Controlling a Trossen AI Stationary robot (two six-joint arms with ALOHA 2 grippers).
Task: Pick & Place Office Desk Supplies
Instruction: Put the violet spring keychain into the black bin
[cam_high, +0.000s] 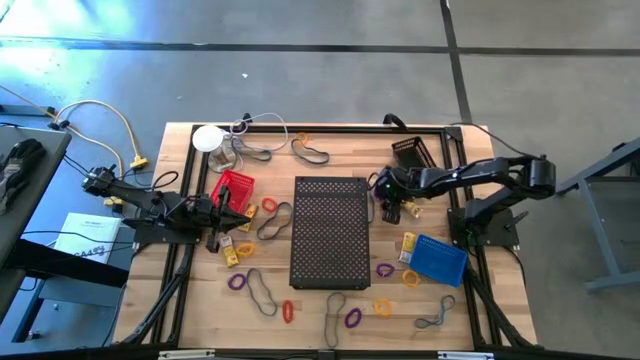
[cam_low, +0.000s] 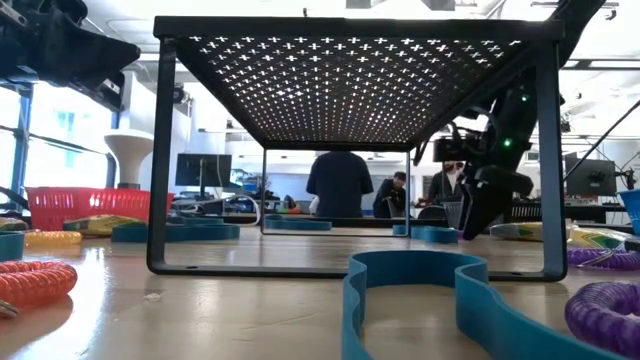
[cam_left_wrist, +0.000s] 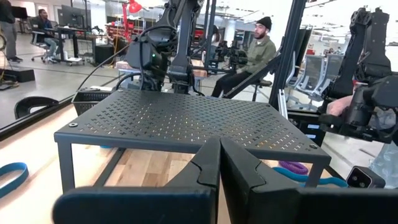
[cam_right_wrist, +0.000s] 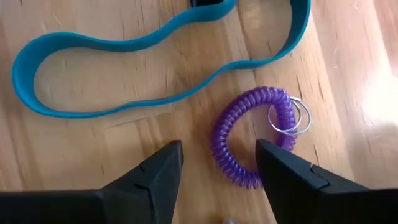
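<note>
My right gripper (cam_high: 388, 208) (cam_right_wrist: 217, 169) is open and points down just right of the black perforated stand (cam_high: 330, 230). In the right wrist view a purple coil loop with a metal key ring (cam_right_wrist: 239, 146) lies on the wood between and beyond its fingertips. A long teal band (cam_right_wrist: 124, 62) lies flat past the loop. My left gripper (cam_high: 222, 207) (cam_left_wrist: 219, 158) is shut with nothing showing between its fingers. It is held up high by the red basket (cam_high: 232, 187) and faces the stand (cam_left_wrist: 174, 115). More coil loops (cam_high: 237, 281) and bands (cam_high: 262, 290) lie scattered flat on the table.
The stand fills the table's middle. A blue basket (cam_high: 438, 258) lies near the right arm, and a black basket (cam_high: 412, 152) lies behind the right gripper. The white disc with cords (cam_high: 207, 138) is at the far left. People (cam_left_wrist: 258, 46) sit beyond the table.
</note>
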